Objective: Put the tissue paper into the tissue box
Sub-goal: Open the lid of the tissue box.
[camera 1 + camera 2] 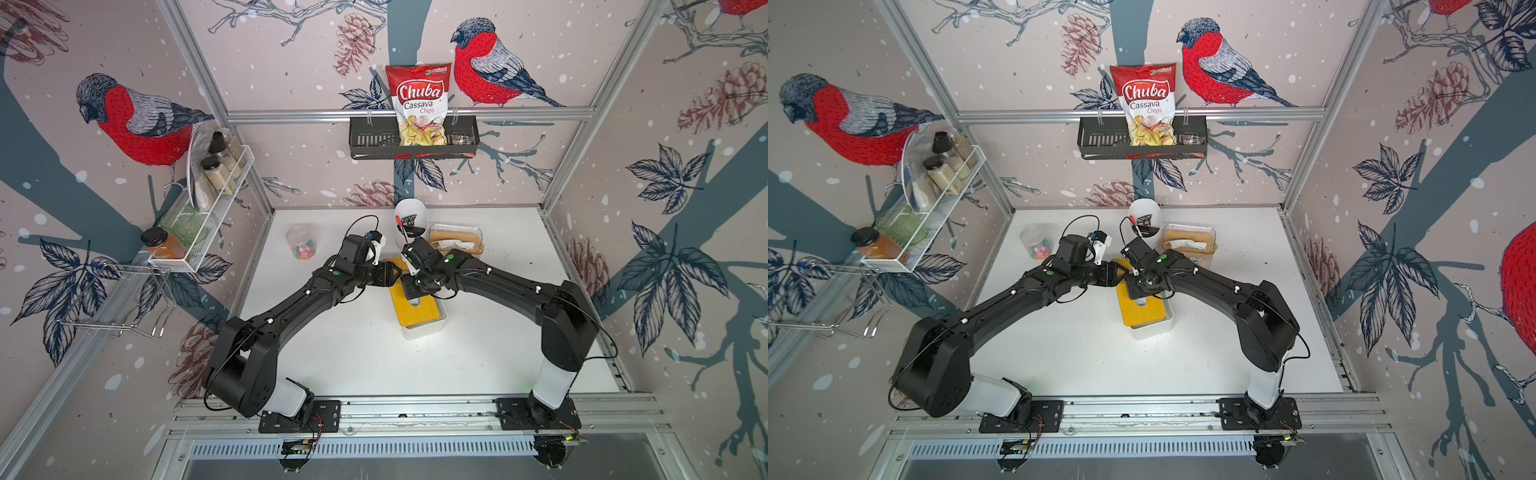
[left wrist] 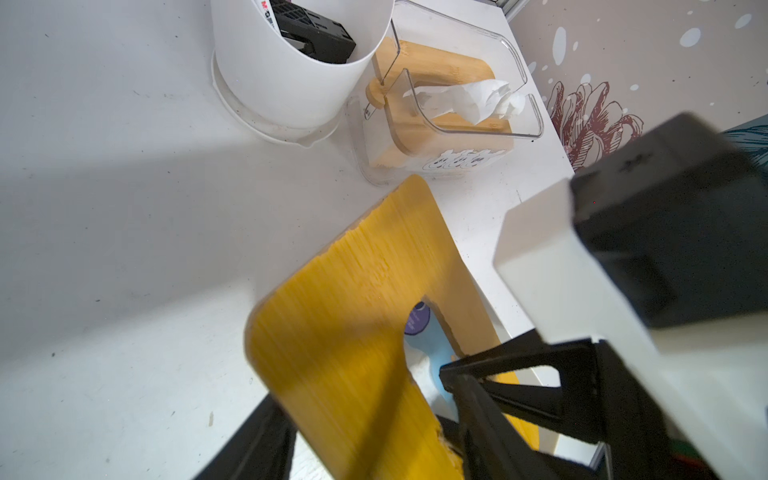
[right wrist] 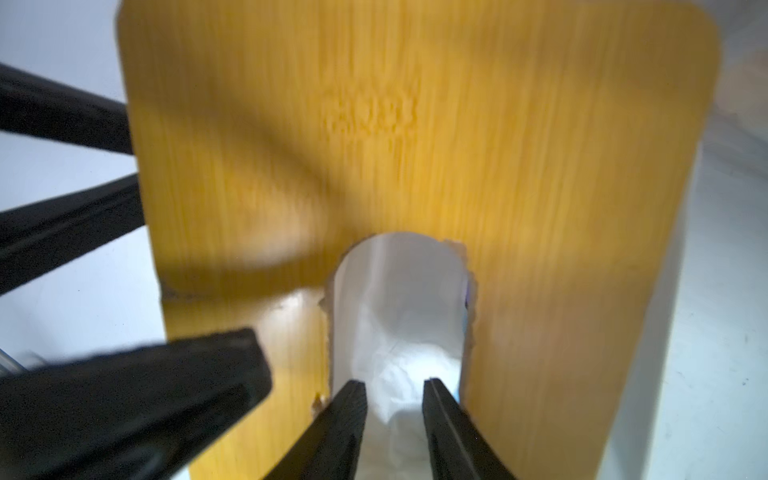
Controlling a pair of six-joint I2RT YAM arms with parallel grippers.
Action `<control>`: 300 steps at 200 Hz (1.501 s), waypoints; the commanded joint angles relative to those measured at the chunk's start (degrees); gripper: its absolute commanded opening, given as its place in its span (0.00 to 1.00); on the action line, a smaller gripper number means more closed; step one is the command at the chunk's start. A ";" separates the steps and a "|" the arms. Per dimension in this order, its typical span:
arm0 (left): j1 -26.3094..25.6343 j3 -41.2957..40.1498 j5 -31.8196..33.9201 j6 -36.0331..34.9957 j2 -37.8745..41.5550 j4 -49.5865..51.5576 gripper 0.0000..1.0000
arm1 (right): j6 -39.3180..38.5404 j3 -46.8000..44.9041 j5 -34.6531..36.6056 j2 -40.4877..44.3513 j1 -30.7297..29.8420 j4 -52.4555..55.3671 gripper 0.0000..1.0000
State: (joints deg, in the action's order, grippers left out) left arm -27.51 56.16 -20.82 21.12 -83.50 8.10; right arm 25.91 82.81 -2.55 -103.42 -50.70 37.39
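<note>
Your right end effector (image 3: 395,382) hangs over the slot (image 3: 401,270) in the yellow lid (image 3: 415,124), jaws apart. The tissue (image 3: 407,361) lies between them, partly down inside the box (image 1: 424,328), which reads as feeding it through the opening. Your left end effector (image 1: 390,272) sits at the lid's far end, probably steadying it, since the lid lies skewed on the box. Whether it clamps the lid cannot be told. You can read "Chuba Cassava Chips" on the bag (image 1: 419,104). The lid's stamp is too blurred.
</note>
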 commanded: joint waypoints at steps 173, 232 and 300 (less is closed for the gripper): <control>0.87 0.70 -5.71 3.22 -1.49 -2.01 0.65 | -0.33 -0.45 -2.64 -0.60 -0.11 -1.12 0.00; 2.34 0.44 -6.30 4.51 -0.58 -2.83 0.76 | -0.42 -0.37 -2.46 -0.65 -0.17 -1.35 0.00; 3.86 -3.36 -14.24 12.09 -2.03 -9.70 0.53 | 0.02 -1.55 -3.15 1.01 -0.13 -5.01 0.00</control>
State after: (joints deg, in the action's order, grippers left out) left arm -23.92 53.87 -29.47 29.32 -84.99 4.25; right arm 26.09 81.60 -4.03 -103.44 -50.59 36.51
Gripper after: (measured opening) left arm 0.573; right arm 0.466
